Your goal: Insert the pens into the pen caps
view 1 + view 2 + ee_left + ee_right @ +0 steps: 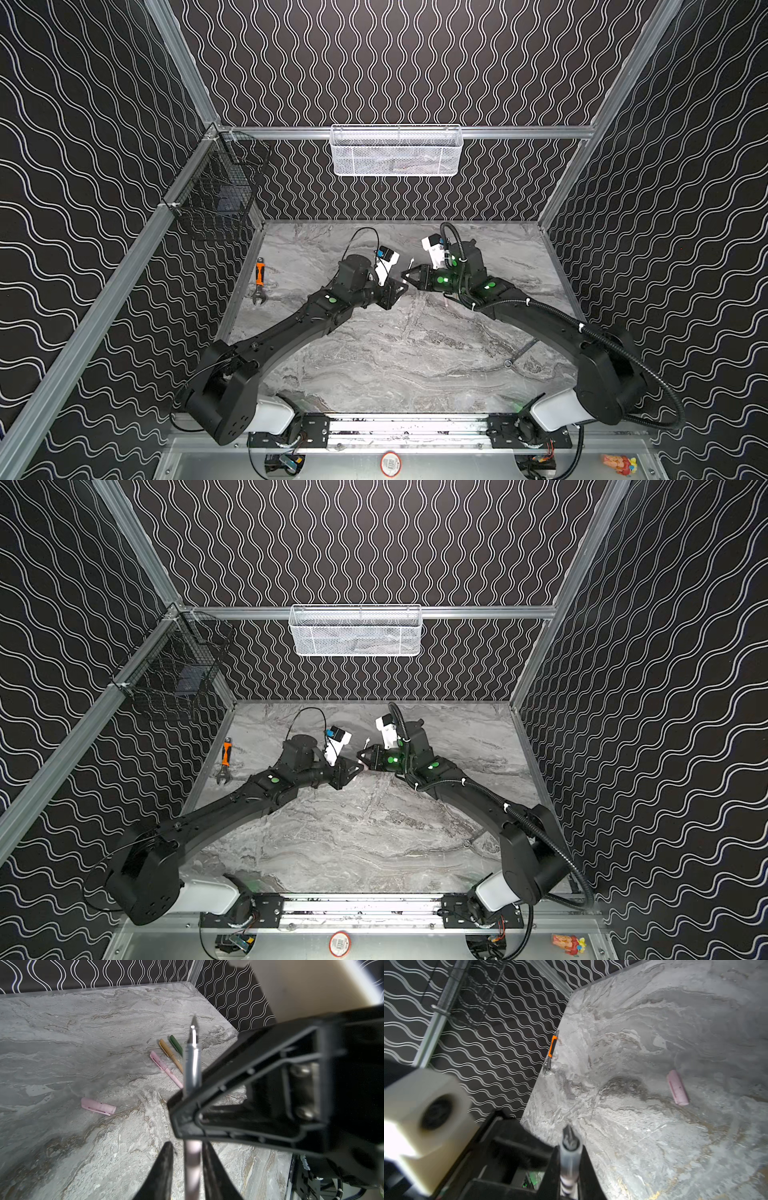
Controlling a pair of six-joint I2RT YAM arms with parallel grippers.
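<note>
Gripping the pink pen (pixel 192 1068) in the right hand (pixel 569 1148), twelve o'clock on the tabletop (pixel 395 365), left hand (pixel 188 1147) released around it.

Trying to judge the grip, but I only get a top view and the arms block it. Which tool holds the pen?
Observer: The right tool is clamped on the pink pen near its tip end, as the right wrist view shows.
Operator: Is the left gripping it too?
Observer: Apparently not; in the left wrist view the left tool straddles the barrel with a gap beside one finger.
Operator: Where's the cap?
Observer: The pink cap lies loose on the table, apart from both tools.
</note>
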